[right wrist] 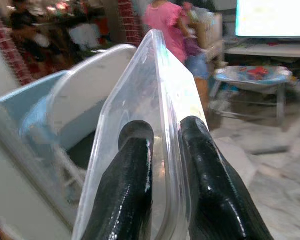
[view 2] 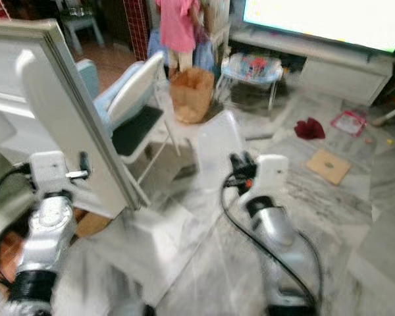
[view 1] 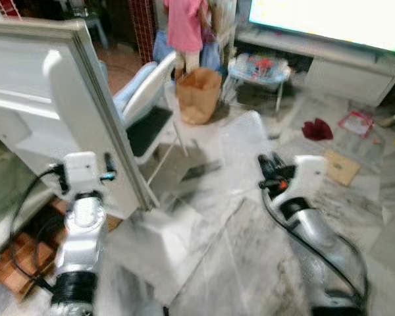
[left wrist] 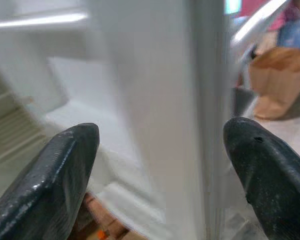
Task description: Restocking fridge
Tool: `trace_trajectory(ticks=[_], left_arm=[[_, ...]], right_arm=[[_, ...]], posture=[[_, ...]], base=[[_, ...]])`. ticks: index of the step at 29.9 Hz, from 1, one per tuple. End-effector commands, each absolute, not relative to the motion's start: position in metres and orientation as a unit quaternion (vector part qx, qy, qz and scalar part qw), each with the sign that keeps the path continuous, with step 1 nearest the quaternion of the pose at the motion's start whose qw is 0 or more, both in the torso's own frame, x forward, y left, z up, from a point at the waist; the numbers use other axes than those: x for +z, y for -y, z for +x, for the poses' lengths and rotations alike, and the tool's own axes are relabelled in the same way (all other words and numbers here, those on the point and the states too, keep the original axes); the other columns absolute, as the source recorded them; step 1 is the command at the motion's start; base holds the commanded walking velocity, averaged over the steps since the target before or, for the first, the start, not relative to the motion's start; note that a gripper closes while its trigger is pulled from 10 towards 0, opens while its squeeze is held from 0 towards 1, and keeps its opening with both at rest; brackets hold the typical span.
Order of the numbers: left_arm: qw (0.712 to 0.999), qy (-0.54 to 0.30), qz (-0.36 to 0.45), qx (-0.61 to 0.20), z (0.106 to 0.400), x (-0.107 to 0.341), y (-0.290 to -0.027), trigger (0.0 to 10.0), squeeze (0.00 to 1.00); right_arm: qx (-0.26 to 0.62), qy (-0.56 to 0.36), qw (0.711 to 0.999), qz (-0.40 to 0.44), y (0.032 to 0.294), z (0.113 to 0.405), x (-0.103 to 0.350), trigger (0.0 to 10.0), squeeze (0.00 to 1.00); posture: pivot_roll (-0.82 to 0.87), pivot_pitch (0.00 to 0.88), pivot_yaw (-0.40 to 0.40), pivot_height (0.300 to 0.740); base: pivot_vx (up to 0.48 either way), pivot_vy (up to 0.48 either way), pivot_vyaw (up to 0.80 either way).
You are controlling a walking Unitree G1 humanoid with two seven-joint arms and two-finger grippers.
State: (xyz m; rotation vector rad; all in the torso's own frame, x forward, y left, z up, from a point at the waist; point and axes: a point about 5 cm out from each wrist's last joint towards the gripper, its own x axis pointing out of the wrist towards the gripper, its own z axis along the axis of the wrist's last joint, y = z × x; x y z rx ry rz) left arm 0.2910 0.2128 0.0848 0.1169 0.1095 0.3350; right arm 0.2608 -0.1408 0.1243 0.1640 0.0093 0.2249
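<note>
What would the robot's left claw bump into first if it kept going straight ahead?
Most likely the open fridge door: the left gripper has its fingers spread and points at the door's edge, close ahead, though blur leaves depth unclear.

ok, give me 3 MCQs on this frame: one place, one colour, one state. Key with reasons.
1. Where does the brown paper bag stand?
A. on the floor by the person's legs
B. on the folding chair
C. inside the fridge door shelf

2. What colour is the person's top?
A. green
B. pink
C. black

3. What is the state of the right tool?
A. open and empty
B. shut on a clear plastic container
C. shut on the fridge door

Key:
1. A: in the left eye view the bag sits on the floor just below the person, beyond the folding chair.
2. B: the top reads pink in both eye views.
3. B: in the right wrist view both black fingers pinch the edge of the clear plastic container. The left tool is spread open at the edge of the fridge door.
</note>
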Motion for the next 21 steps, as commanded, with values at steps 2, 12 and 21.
trace_trajectory(ticks=[2,12,21], left_arm=[[0.985,-0.055,0.048,0.156,0.293,0.085,-0.203,10.0,0.0],[0.986,-0.041,0.06,0.149,0.302,0.092,-0.204,10.0,0.0],[0.989,-0.055,0.045,0.129,0.305,0.087,-0.195,10.0,0.0]], right_arm=[[0.097,-0.005,0.993,0.073,0.151,0.26,0.124,10.0,0.0],[0.095,-0.009,0.993,0.067,0.153,0.258,0.122,10.0,0.0],[0.092,-0.009,0.994,0.066,0.153,0.257,0.121,10.0,0.0]], posture=[[-0.06,0.065,-0.001,0.74],[-0.06,0.066,0.0,0.74],[-0.06,0.068,0.002,0.74]], base=[[0.296,0.379,0.0],[0.204,0.302,0.0],[0.0,0.0,0.0]])
